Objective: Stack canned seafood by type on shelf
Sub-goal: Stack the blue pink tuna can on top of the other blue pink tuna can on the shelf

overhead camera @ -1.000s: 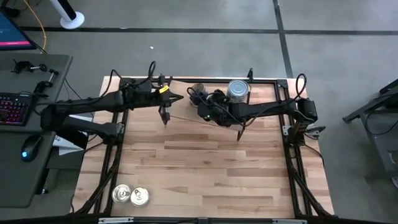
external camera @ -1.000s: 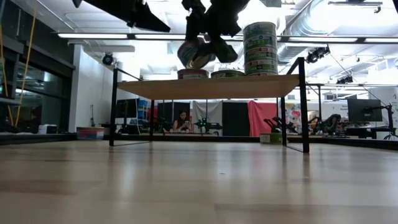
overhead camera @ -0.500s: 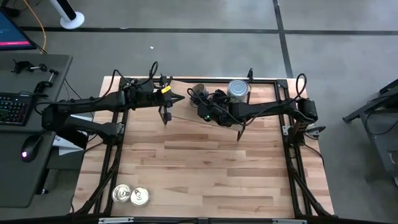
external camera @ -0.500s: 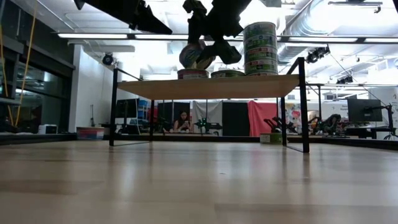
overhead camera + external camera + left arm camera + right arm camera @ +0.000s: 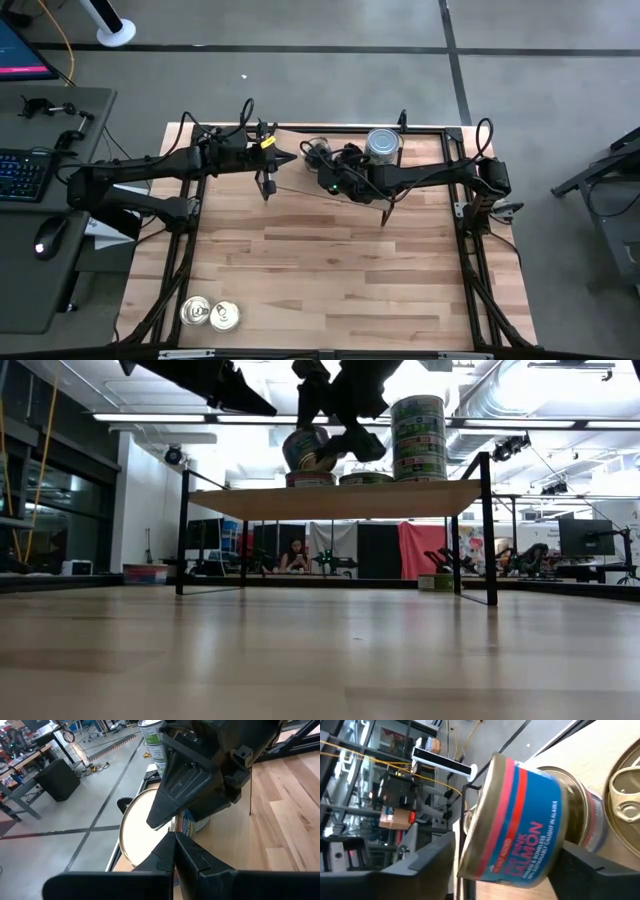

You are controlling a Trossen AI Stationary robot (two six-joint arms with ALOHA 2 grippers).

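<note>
Overhead, we see the right claw (image 5: 322, 160) at the upper middle of the frame, above the shelf (image 5: 290, 160) at the surface's (image 5: 330, 270) far edge, with a tall stack of tins (image 5: 383, 143) just to its right. The left claw (image 5: 266, 172) sits nearer the shelf's left end; two loose tins (image 5: 210, 314) lie at the lower left.

Level with the surface, a salmon tin (image 5: 305, 448) hangs tilted just over a low tin (image 5: 311, 479) on the shelf, top centre.

From the left wrist, that arm's fingers (image 5: 172, 852) meet, pinched together.

From the right wrist, the tin (image 5: 517, 820) fills the centre, its flat faces off level, fingers apart on either side; whether they grip it we cannot tell.
</note>
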